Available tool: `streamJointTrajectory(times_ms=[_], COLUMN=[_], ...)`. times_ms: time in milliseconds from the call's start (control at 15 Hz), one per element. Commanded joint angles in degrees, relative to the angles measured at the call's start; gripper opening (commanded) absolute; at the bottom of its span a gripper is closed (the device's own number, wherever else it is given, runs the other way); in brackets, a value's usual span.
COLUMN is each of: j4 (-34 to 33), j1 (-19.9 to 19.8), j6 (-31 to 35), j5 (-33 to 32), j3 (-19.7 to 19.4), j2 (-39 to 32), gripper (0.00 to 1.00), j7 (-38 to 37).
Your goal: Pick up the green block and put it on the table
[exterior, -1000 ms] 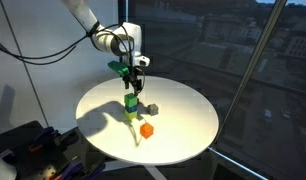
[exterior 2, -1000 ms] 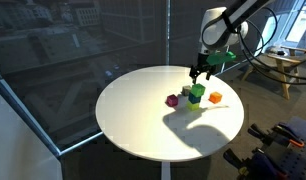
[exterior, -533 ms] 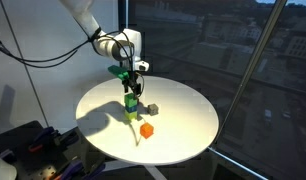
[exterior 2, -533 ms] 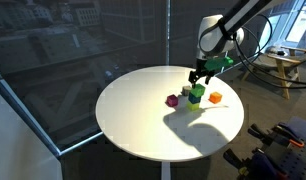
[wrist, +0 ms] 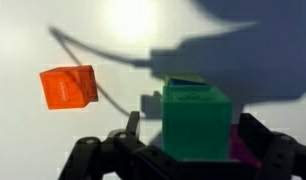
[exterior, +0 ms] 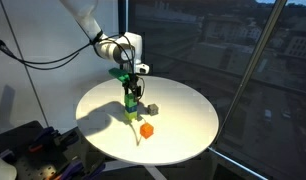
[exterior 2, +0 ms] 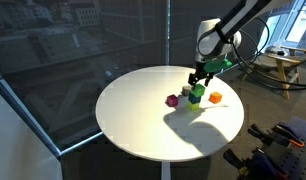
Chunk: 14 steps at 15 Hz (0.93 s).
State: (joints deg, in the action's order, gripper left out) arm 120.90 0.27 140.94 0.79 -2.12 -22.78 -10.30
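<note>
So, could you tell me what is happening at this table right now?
The robot arm's gripper is poised over the green block, which sits on a blue block on top of a yellow-green one on the round white table. In the wrist view the jaws stand open on either side of it, not yet closed. An orange block lies close by.
</note>
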Motion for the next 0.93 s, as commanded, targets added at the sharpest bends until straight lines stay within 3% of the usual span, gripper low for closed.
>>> streamJointTrajectory(times_ms=[0,67,400,867], j4=[-1.5,-1.5,-1.7,-1.8], j1=[0.2,0.2,0.1,-0.1], j6=[0.1,0.0,-0.4,-1.9], j5=[-0.6,-0.6,-0.4,-0.5], j3=[-0.5,-0.5,-0.5,-1.2], j2=[-1.1,-1.1,-1.0,1.2], gripper=[0.9,0.75,0.34,0.3], j7=[0.4,0.4,0.7,0.4])
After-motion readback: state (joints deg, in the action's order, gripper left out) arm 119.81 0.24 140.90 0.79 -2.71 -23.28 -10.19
